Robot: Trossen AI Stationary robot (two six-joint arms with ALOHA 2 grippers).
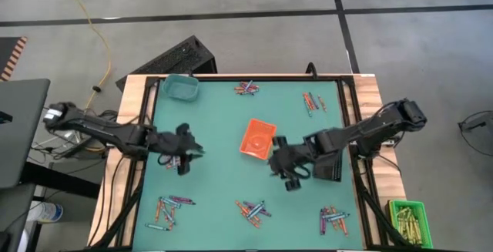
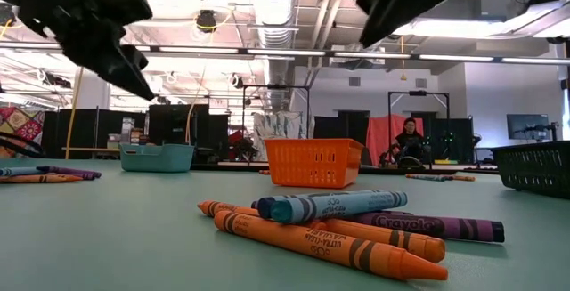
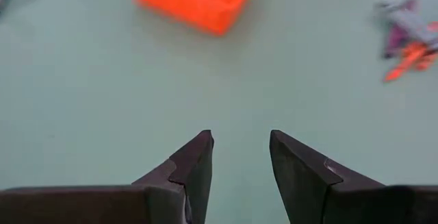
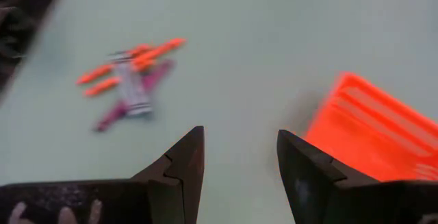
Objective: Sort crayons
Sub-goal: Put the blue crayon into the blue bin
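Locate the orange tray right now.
In the high view the orange tray sits near the middle of the green table, just left of the right gripper, with the left gripper farther off to its left.

Two pincers, three baskets, roughly five crayon clusters, individual crayons uncountable

Two dark, near-black arms make up the robot, each built of slim tubular links joined by blockier housings. The left arm carries a small pale patch near its outer joint, and black cables trail from both arms' bases. The right arm ends in a bulkier, boxy wrist. Each gripper bears two matte dark fingers, wedge-shaped and tapering to blunt points, with stepped inner faces; the right gripper's fingers match.
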